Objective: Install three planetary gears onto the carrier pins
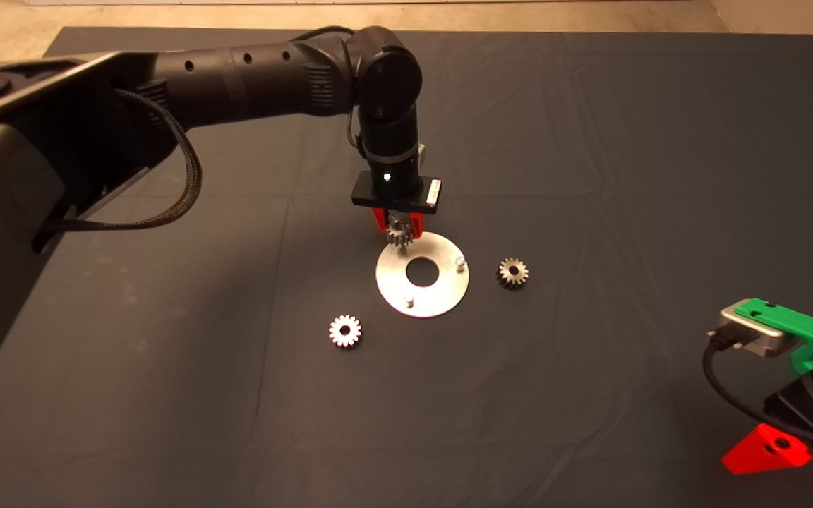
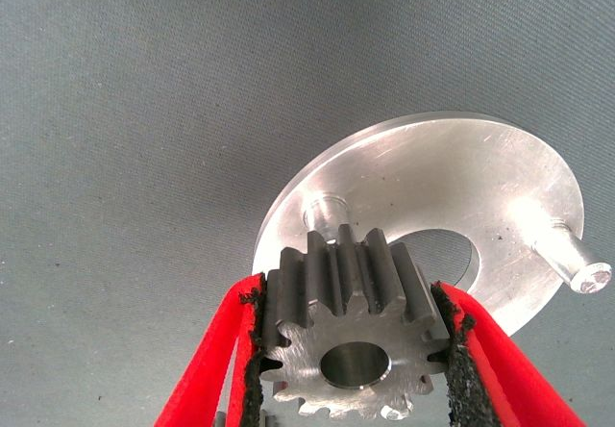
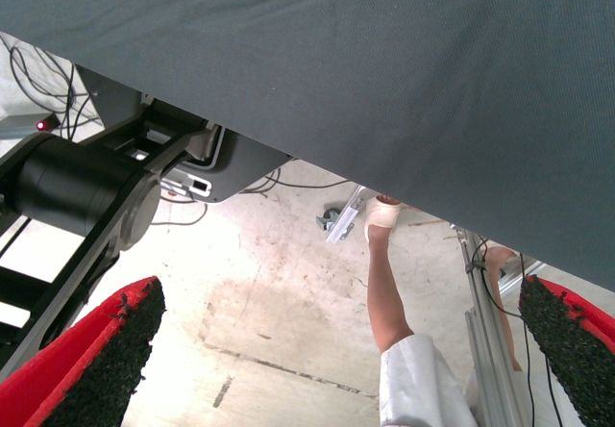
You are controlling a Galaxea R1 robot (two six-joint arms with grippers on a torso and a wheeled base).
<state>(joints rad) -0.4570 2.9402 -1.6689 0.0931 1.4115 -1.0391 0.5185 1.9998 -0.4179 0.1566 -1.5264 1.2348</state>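
- Left gripper [image 1: 398,224], centre frame, red fingers [image 2: 213,369] clamped on a silvery-grey toothed metal gear [image 2: 351,336], poised over the upper-left rim of the flat shiny metal disc [image 1: 442,289].
- Two bare pegs [image 1: 460,263] stand upright on the disc.
- Two more small spur gears lie flat on the dark mat [image 1: 590,141]: one lower left [image 1: 344,330], one right [image 1: 512,272].
- Right gripper [image 1: 766,451] parked lower right, fingers spread wide, empty; its view shows pale floor and a person's leg [image 3: 384,283].

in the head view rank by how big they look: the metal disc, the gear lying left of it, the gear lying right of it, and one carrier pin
1. The disc, largest by far.
2. The gear left of the disc and the gear right of the disc: they look about alike, so no ranking between them.
3. The carrier pin, smallest.
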